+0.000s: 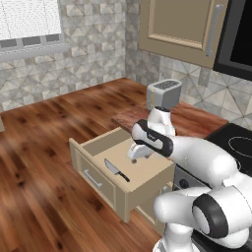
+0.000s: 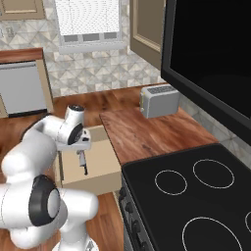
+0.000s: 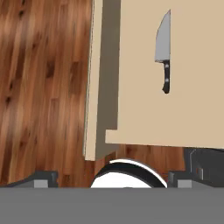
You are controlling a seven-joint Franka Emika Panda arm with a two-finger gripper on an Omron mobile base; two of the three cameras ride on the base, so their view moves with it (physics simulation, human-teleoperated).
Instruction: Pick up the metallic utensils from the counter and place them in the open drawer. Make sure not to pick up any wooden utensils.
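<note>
While the pincer (image 1: 134,156) hangs over the open drawer (image 1: 98,172) in the left base view, the knife (image 1: 116,170) lies flat on the drawer floor, apart from it. The desk (image 1: 192,123) beyond carries a toaster (image 1: 164,93); no forks are visible there.

From the right base view, the pincer (image 2: 82,158) points down just above the knife (image 2: 84,167).

In the hand view, the fingers (image 3: 43,178) stand wide apart, holding nothing, with the knife (image 3: 164,52) loose on the beige floor. The placing step looks finished; next, I judge, the arm must lift clear and seek a fork.
</note>
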